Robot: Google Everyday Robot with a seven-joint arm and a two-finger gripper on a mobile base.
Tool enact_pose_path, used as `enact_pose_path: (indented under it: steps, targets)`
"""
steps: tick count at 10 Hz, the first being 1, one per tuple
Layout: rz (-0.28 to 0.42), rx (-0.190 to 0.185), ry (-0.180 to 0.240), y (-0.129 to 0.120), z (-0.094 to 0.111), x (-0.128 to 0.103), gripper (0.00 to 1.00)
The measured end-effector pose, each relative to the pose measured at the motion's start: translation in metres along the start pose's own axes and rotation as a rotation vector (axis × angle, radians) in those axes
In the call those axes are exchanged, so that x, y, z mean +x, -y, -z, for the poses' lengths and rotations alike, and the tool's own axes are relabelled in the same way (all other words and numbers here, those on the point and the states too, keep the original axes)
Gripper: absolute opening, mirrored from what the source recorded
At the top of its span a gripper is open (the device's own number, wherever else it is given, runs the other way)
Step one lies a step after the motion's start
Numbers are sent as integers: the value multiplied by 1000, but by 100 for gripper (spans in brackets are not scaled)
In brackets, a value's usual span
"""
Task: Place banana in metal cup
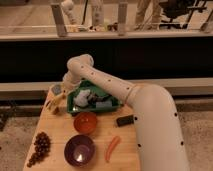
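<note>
One banana (pixel 54 103) lies at the left edge, below the metal cup (pixel 56 89).

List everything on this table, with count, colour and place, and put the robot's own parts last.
banana: 1, pale yellow, far left edge
metal cup: 1, grey, far left corner, behind banana
tray: 1, green, far centre, holding pale items
red bowl: 1, orange-red, centre
purple bowl: 1, near centre
grapes: 1 bunch, dark red, near left
carrot: 1, orange, right of purple bowl
black block: 1, right
arm: 1, white, from right
tool: 1, at banana
</note>
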Motion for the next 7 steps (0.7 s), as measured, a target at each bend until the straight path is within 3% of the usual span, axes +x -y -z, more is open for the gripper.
enact_pose_path:
  steps: [5,7]
  targets:
    - [-12,-66,-42,-4,-27,-1,0]
    - [-6,-87,-48,-2,-34,-6,9]
